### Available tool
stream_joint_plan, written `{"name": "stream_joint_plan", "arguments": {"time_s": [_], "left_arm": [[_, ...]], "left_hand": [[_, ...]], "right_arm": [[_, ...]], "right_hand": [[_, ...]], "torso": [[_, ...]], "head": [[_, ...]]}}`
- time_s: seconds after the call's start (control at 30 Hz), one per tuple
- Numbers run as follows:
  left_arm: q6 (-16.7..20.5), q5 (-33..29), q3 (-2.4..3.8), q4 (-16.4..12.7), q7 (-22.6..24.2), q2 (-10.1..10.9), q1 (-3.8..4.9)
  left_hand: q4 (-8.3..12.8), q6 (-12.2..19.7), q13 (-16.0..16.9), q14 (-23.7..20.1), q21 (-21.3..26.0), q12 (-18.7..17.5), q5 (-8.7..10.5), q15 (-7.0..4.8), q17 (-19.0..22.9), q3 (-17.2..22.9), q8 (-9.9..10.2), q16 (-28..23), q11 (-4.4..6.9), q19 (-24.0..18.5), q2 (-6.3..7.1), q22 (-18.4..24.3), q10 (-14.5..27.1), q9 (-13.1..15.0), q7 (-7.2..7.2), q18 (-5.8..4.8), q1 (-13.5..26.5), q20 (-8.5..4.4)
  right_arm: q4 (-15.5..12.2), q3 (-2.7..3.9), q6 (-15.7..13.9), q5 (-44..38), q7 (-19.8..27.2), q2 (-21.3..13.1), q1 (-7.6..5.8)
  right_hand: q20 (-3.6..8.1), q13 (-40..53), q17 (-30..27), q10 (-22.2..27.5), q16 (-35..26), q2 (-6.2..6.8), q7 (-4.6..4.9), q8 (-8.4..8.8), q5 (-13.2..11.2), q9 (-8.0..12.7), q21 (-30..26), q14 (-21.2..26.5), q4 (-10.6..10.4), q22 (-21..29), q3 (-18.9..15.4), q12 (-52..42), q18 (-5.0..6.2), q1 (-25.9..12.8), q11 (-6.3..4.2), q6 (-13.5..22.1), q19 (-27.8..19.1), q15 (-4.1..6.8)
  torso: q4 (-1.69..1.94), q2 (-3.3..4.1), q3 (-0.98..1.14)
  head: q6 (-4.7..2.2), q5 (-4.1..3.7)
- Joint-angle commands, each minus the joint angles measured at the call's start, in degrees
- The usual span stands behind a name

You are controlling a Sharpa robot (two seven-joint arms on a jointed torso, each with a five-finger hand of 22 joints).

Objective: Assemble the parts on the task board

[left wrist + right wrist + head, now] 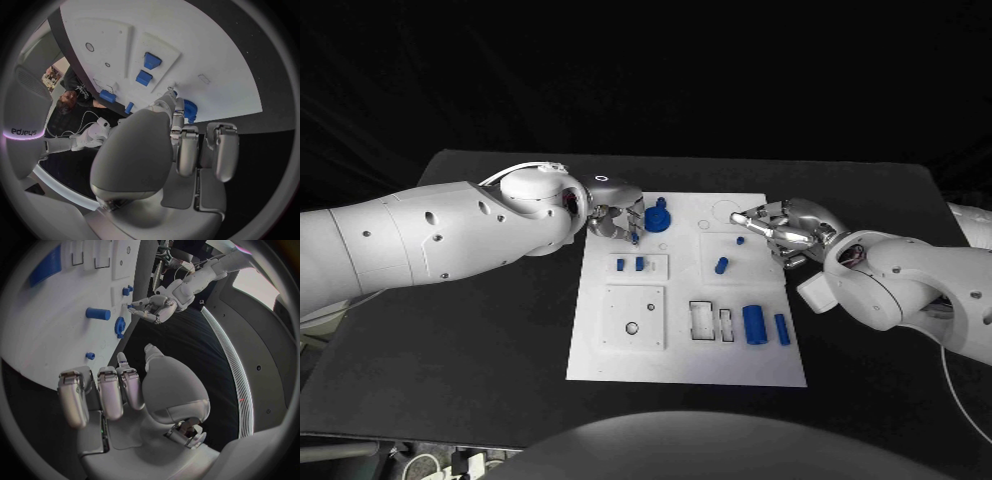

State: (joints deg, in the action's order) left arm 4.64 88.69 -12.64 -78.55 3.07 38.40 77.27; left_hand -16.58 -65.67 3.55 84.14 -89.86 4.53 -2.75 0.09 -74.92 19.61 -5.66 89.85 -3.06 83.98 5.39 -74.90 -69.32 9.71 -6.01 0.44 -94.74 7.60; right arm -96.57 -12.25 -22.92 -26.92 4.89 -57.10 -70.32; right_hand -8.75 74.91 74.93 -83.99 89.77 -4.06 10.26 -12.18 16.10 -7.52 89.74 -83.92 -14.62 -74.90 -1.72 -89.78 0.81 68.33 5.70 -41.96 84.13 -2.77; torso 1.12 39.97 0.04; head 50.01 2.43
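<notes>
The white task board (689,350) lies mid-table. A blue gear-like part (656,215) stands near its far edge. My left hand (615,220) hovers just beside it with fingers nearly closed on a small blue piece. In the left wrist view a fingertip (172,100) reaches next to the gear (190,110); I cannot tell whether they touch. My right hand (783,228) hangs over the board's far right corner, fingers stretched out and empty (100,390). Just below its fingertips sits a small blue piece (738,240), and a little nearer lies a blue peg (721,265).
Two small blue pieces (629,264) stand in a raised block on the board's left. A blue cylinder (753,324) and a blue bar (780,328) lie at the near right, beside two rectangular slots (711,320). A square plate with a hole (633,318) takes the near left.
</notes>
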Motion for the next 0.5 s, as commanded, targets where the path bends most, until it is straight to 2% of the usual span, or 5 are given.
{"name": "stream_joint_plan", "arguments": {"time_s": [0.03, 0.17, 0.3, 0.5], "left_arm": [[-1.68, 0.10, 0.01, 0.02, 0.26, -0.12, -0.01], [-2.09, 0.09, 0.01, 0.22, 0.34, -0.15, -0.01], [-2.36, 0.09, 0.01, 0.29, 0.24, -0.11, -0.02], [-3.14, 0.08, 0.00, 0.27, 0.06, -0.09, -0.02]], "left_hand": [[-0.04, 0.31, -0.08, 5.86, -0.14, -0.18, -0.23, 0.23, -15.08, 0.42, -0.14, 0.15, -0.20, 6.02, -0.48, -15.10, 0.20, 0.04, -0.05, -0.44, 0.13, -0.46], [-0.04, 0.31, -0.07, 5.86, -0.14, -0.19, -0.23, 0.23, -15.08, 0.42, -0.14, 0.15, -0.20, 6.02, -0.49, -15.10, 0.19, 0.04, -0.05, -0.44, 0.13, -0.46], [-0.07, 0.33, -0.07, 5.86, -0.14, -0.21, -0.22, 0.24, -15.08, 0.45, -0.12, 0.15, -0.24, 6.02, -0.52, -15.10, 0.17, 0.03, -0.07, -0.44, 0.17, -0.46], [-0.07, 0.33, -0.06, 5.86, -0.14, -0.22, -0.22, 0.24, -15.08, 0.45, -0.12, 0.15, -0.24, 6.02, -0.52, -15.10, 0.16, 0.03, -0.07, -0.44, 0.18, -0.46]], "right_arm": [[-0.09, -0.01, 0.69, -0.18, 0.09, -0.06, 0.05], [-0.07, -0.01, 0.67, -0.17, 0.08, -0.11, 0.05], [-0.12, -0.01, 0.75, -0.18, 0.02, -0.10, 0.05], [-0.12, -0.01, 0.75, -0.17, -0.02, -0.07, 0.05]], "right_hand": [[-0.46, 15.09, 15.07, -6.01, 0.23, -0.17, 0.06, 0.10, 0.14, 0.00, 0.26, -6.08, 0.21, -15.10, -0.25, -0.22, -0.81, 0.57, 0.49, -0.23, 5.87, -0.29], [-0.46, 15.09, 15.07, -6.01, 0.23, -0.17, 0.06, 0.10, 0.14, 0.00, 0.26, -6.08, 0.21, -15.10, -0.25, -0.22, -0.81, 0.57, 0.49, -0.23, 5.87, -0.29], [-0.46, 15.09, 15.07, -6.01, 0.23, -0.17, 0.06, 0.10, 0.14, 0.00, 0.26, -6.08, 0.21, -15.10, -0.25, -0.22, -0.81, 0.57, 0.49, -0.23, 5.87, -0.29], [-0.46, 15.09, 15.07, -6.01, 0.23, -0.17, 0.06, 0.10, 0.14, 0.00, 0.26, -6.08, 0.21, -15.10, -0.25, -0.22, -0.81, 0.57, 0.49, -0.23, 5.87, -0.29]], "torso": [[0.01, -0.01, 0.01], [0.08, -0.01, 0.00], [0.00, 0.06, 0.05], [0.11, -0.06, 0.01]], "head": [[-0.01, 0.01], [-0.01, -0.05], [-0.01, 0.30], [-0.01, 0.19]]}}
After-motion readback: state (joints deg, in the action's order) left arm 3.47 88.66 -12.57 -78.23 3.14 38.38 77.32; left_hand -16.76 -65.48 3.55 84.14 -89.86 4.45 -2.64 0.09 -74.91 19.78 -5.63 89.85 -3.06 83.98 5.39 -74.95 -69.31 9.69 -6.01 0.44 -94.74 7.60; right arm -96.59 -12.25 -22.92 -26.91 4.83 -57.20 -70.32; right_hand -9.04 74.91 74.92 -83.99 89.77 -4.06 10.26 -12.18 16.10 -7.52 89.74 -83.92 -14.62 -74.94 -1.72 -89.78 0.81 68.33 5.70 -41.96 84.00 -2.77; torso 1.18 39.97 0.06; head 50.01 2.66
